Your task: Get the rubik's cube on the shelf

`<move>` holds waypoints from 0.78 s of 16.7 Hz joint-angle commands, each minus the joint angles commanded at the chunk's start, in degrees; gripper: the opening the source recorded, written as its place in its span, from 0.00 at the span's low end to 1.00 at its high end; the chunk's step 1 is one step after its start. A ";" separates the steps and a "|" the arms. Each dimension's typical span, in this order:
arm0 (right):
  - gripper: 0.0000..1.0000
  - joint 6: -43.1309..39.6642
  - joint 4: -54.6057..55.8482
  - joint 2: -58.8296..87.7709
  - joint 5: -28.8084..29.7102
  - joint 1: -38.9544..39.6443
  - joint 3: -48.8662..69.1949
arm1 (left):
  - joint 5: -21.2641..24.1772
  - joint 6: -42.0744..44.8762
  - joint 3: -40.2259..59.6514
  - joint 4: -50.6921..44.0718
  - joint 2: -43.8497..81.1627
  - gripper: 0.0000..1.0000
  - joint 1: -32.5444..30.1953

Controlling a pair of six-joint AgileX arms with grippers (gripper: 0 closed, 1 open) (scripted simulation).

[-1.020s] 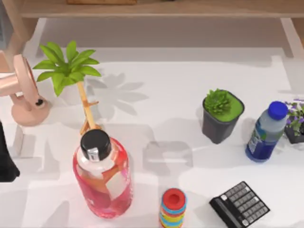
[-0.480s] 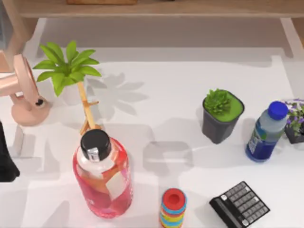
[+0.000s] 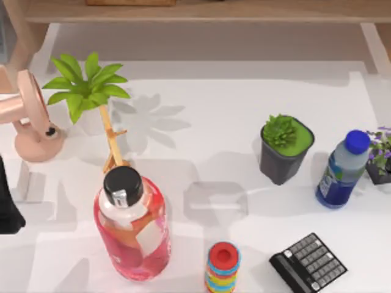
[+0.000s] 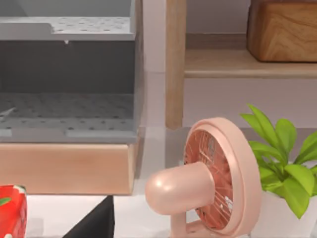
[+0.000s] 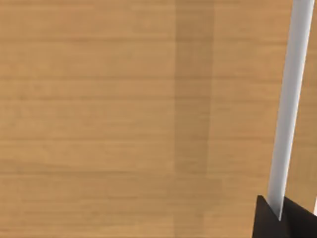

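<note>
Pink fan [image 3: 33, 122], blue-capped bottle [image 3: 342, 171], rainbow rings [image 3: 222, 268] with red top, tan shelf [image 3: 201, 11].

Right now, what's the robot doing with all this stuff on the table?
Nothing on the table is being handled at this moment. The left arm sits parked at the table's left edge, near the pink fan. The right wrist view looks at the tan wooden floor, and the shelf runs along the far side of the table. The palm plant, red bottle, ring stack, potted succulent, blue bottle and calculator all stand untouched.
</note>
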 joint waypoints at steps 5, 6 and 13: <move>0.15 0.00 0.00 0.00 0.00 0.00 0.00 | 0.00 0.00 0.00 0.00 0.00 1.00 0.00; 0.23 0.00 0.00 0.00 0.00 0.00 0.00 | 0.00 0.00 0.00 0.00 0.00 1.00 0.00; 0.75 0.00 0.00 0.00 0.00 0.00 0.00 | 0.00 0.00 0.00 0.00 0.00 1.00 0.00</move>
